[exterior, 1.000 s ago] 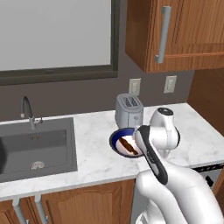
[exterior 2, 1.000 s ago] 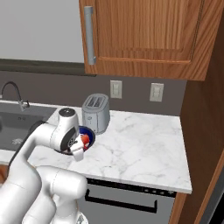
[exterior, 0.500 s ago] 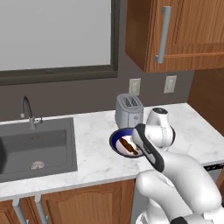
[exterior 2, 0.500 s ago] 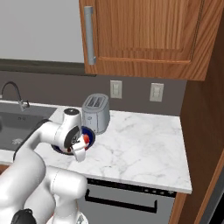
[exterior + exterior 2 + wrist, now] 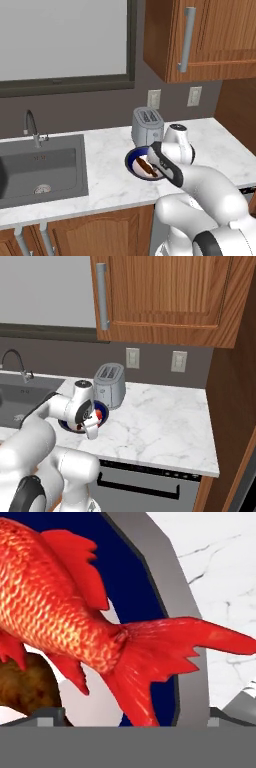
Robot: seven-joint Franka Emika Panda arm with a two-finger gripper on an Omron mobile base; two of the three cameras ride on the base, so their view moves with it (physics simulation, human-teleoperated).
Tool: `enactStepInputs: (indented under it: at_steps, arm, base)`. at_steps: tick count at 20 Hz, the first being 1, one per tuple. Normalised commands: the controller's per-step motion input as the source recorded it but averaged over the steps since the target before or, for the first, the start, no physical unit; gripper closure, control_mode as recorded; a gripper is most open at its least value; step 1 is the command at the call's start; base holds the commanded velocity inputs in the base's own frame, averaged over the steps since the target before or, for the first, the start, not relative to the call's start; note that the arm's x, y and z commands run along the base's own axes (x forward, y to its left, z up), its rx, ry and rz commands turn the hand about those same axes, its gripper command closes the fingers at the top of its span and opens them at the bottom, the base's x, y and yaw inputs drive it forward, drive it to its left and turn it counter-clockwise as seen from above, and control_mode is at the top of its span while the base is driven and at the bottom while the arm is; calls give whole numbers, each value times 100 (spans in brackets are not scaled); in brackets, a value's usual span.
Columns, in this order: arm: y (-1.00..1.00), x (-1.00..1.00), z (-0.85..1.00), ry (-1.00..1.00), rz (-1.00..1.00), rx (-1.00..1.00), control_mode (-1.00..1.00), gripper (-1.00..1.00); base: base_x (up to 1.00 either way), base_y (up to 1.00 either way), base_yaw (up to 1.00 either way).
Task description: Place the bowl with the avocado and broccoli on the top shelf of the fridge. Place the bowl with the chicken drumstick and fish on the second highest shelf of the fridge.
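The bowl with the chicken drumstick and fish (image 5: pixel 134 159), dark blue with a white inside, sits on the marble counter (image 5: pixel 165 421) just in front of the toaster (image 5: pixel 147 125), at about three o'clock from the sink (image 5: pixel 40 167) in the left base view. The fish (image 5: pixel 65 617) lies close under the hand camera, its tail fanning over the bowl's grey rim toward three o'clock, and the chicken drumstick (image 5: pixel 25 687) shows as a brown lump at about eight o'clock of the hand view.

The gripper (image 5: pixel 92 428) hangs right at the bowl's near edge with its jaws spread as wide as they go and nothing between them. The step in hand looks like the grasp on this bowl.

To do it well, the robot should probably set one finger inside the rim and one outside, on a stretch of wall free of the fish's tail, so the pads close on the bowl and not on food. A level lift would likely keep both pieces from sliding out. The toaster stands just behind, so the lift should go up before swinging away.
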Motion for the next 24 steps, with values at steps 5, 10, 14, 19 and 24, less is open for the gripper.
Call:
enactStepInputs:
  at_steps: [5,10,14,19,24]
  arm:
    - [1,6,-16,0,0,0,-100,-100]
    - [1,12,-16,0,0,0,-100,100]
    - [1,2,0,0,0,0,-100,100]
    - [0,0,0,0,0,0,-100,100]
    - [1,-18,3,0,-3,0,-100,100]
  base:
    - [0,0,0]
    - [0,0,0]
    - [0,0,0]
    - [0,0,0]
    - [0,0,0]
